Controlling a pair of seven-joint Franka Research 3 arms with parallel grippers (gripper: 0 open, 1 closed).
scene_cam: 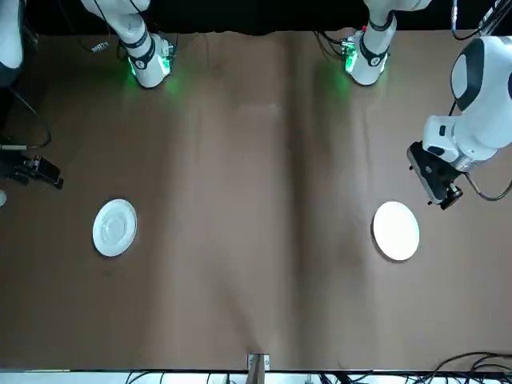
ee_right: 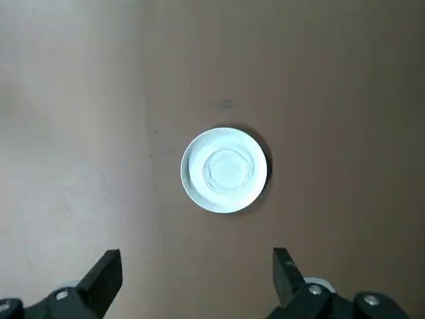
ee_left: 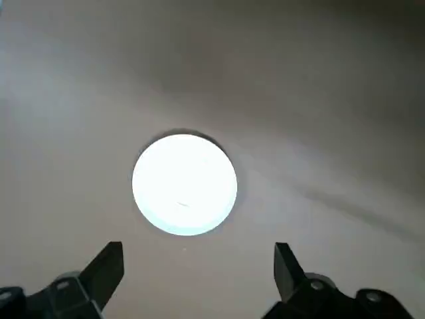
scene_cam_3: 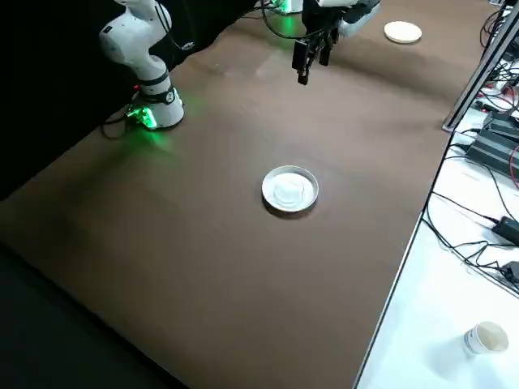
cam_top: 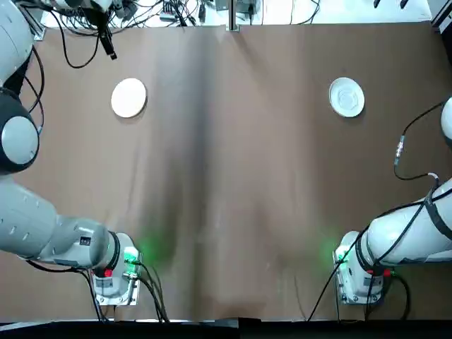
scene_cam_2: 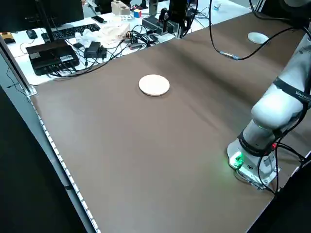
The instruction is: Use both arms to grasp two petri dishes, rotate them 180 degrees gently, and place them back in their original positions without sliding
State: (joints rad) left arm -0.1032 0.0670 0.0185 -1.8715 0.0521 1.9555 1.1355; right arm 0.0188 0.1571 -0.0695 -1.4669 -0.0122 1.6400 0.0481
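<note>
Top view: the flat dish (cam_top: 129, 97) lies far left on the table (cam_top: 233, 176), the rimmed dish (cam_top: 347, 97) far right, well apart.

Left wrist view: the left gripper (ee_left: 198, 266) is spread wide, empty, above the flat dish.

Right wrist view: the right gripper (ee_right: 197, 268) is spread wide, empty, above the rimmed dish with its inner ring.

brown table (cam_top: 233, 212), cluttered white desk (scene_cam_2: 68, 43) — cables

We hold our left gripper (ee_left: 198, 276) and right gripper (ee_right: 196, 279) spread wide, raised above the table (cam_top: 233, 183).
</note>
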